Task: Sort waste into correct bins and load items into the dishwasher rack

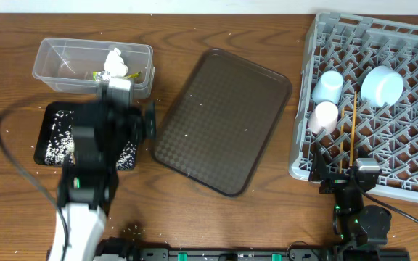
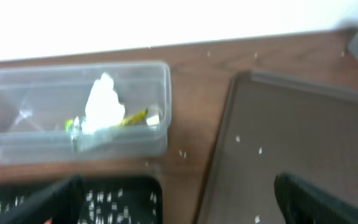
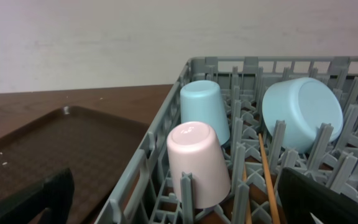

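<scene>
The dishwasher rack (image 1: 406, 148) holds nearly all the dishes. The brown serving tray (image 1: 220, 119) lies bare just beside the rack's left wall. Well left of the rack, at the far side, stands the clear tub (image 1: 55, 64). The black tray (image 1: 52, 136) is equally far left, nearer the robot and mostly under the left arm.

Inside the rack, in its far half, the white bowl (image 1: 381, 85) rests tilted. The light blue cup (image 1: 331, 85) and pink cup (image 1: 325, 116) stand upside down along the left wall. The chopsticks (image 1: 354, 119) lie just right of the pink cup. The wrapper (image 2: 104, 106) sits in the tub.

The left gripper (image 2: 178, 186) is spread wide and holds nothing. The right gripper (image 3: 176, 177), at the rack's near-left corner, also gapes empty.

The blue plate, carrot and food scrap cannot be seen. I judge that the arm may hide waste in the black tray, so assuming the sort is finished is one risk. The other is the right gripper, which faces the pink cup closely: a forward move could topple it or push the thin chopsticks through the lattice.
</scene>
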You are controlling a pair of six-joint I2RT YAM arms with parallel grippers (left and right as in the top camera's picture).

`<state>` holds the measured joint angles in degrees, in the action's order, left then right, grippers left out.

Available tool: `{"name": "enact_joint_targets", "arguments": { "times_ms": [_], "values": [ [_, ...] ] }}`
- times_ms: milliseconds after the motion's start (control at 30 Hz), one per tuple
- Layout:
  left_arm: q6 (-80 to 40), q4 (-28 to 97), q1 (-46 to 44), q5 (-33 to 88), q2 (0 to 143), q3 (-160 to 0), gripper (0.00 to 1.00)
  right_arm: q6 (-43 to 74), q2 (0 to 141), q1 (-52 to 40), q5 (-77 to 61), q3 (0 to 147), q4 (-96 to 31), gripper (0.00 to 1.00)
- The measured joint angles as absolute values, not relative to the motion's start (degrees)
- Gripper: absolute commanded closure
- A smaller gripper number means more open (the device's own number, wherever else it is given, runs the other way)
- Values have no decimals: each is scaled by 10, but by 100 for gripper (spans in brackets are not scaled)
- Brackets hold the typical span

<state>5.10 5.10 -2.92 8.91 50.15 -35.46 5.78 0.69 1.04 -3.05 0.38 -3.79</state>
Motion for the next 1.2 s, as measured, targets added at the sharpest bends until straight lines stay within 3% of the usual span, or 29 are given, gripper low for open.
{"name": "enact_joint_targets", "arguments": {
  "times_ms": [167, 467, 900, 1200],
  "values": [
    [45, -43, -19, 102, 342, -203, 2, 58, 7, 11, -30, 4, -38, 1],
    [45, -56, 3, 106, 139, -59, 2, 58, 7, 10, -30, 4, -38, 1],
    [44, -2, 33, 107, 13, -7, 2, 58, 7, 10, -30, 4, -38, 1],
    [44, 4, 37, 104, 6, -8, 2, 58, 7, 10, -30, 4, -38, 1]
  ]
}}
